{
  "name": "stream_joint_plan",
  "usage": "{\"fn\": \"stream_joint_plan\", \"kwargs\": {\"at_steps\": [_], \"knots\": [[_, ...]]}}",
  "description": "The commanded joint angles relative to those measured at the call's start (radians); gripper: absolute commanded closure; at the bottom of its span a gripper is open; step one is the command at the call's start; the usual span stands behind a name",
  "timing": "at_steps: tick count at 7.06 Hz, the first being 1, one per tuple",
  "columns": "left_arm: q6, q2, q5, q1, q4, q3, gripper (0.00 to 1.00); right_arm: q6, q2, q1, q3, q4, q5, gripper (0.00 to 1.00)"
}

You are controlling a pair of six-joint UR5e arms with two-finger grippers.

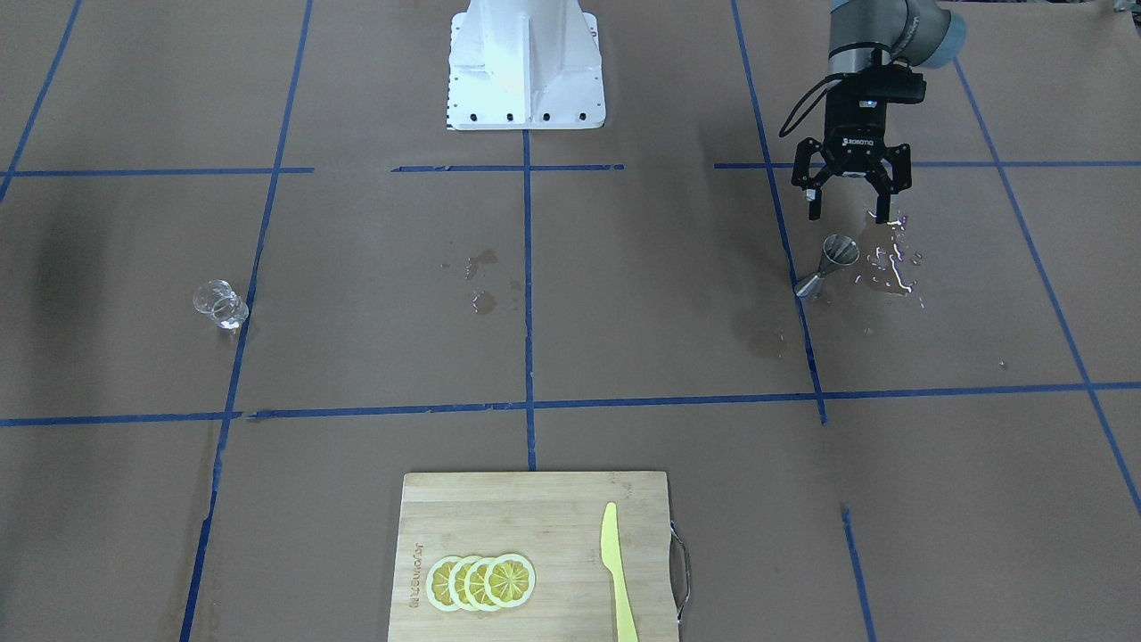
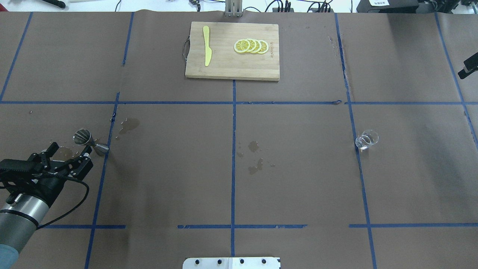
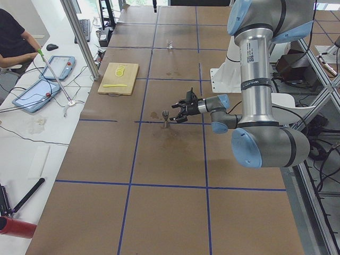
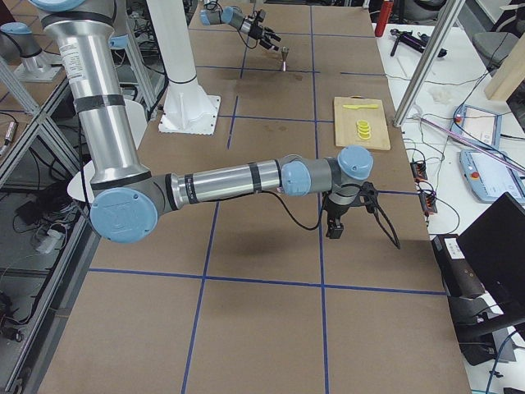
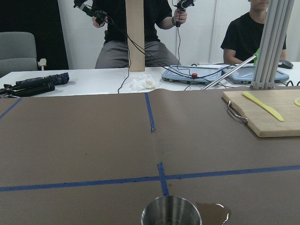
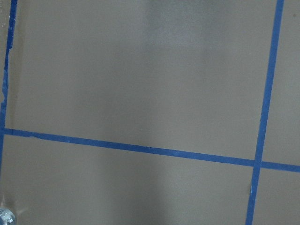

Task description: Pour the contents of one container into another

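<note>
Left pincer [image 1: 848,216]: jaws spread wide, holding nothing; it hangs low over the surface [image 1: 642,357], fingers pointing away from the robot's base.
Writing, pincer: white "ROBOTIQ" on the black body, right way up in the front-facing view.
Jigger [image 1: 829,265]: just in front of the left fingertips, not touching them. It stands upright on one cone with its long axis vertical and its open mouth up. The left wrist view catches only its rim [image 5: 171,213], at the bottom edge.
Beside jigger: glinting spilled liquid [image 1: 891,267] on the paper; a blue tape line [image 1: 807,348] runs past its foot.
Beaker [image 1: 218,305]: upright on the robot's right half, next to another tape line and well apart from the jigger. Spout direction cannot be made out.
Between the two: open brown paper crossed by tape, with wet stains [image 1: 481,272] near the centre.
Right pincer [image 4: 335,228]: over bare paper, away from the beaker; its jaws stand open.
Far edge: a cutting board [image 1: 535,508] on the operators' side carries lemon slices [image 1: 481,581] and a yellow knife [image 1: 615,571]; its burned-in mark is too small to read.
</note>
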Motion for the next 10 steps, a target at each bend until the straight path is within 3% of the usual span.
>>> {"fn": "stream_joint_plan", "kwargs": {"at_steps": [1, 5, 7, 10], "knots": [[-0.004, -0.070, 0.003, 0.003, -0.001, 0.099, 0.01, 0.000, 0.001, 0.000, -0.001, 0.000, 0.001, 0.00], [-0.076, -0.137, 0.024, 0.003, -0.013, 0.198, 0.01, 0.000, 0.002, 0.000, 0.003, 0.001, 0.001, 0.00], [-0.105, -0.170, 0.124, 0.003, -0.048, 0.262, 0.01, 0.000, 0.004, 0.000, 0.006, 0.001, 0.001, 0.00], [-0.101, -0.184, 0.190, 0.006, -0.069, 0.319, 0.01, 0.000, 0.004, 0.000, 0.006, 0.001, 0.001, 0.00]]}}
